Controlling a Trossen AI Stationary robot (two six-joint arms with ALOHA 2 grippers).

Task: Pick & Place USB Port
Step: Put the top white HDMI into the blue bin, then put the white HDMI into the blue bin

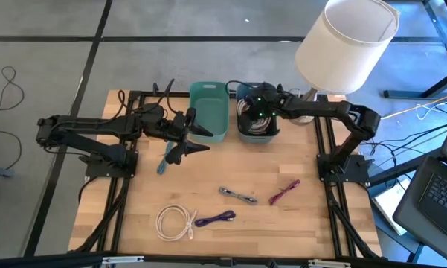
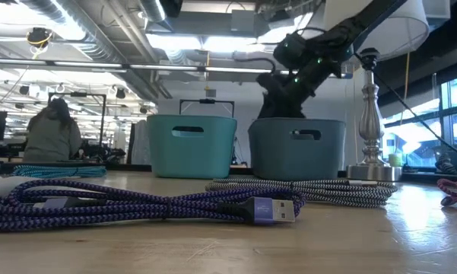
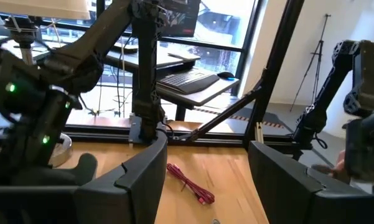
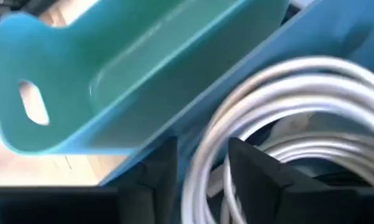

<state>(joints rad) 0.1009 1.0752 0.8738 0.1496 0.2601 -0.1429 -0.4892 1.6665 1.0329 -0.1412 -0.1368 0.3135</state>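
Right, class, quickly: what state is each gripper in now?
Left gripper: open, empty, beside the green bin.
Right gripper: open around a white cable in the blue bin.

Both robot arms are dark, almost black, made of long thin bars joined by chunky round joints. The left arm (image 1: 97,128) has black cables running along it. The right arm (image 1: 327,112) shows small green lights near its wrist. Each arm stands on a black base bolted to a black frame.
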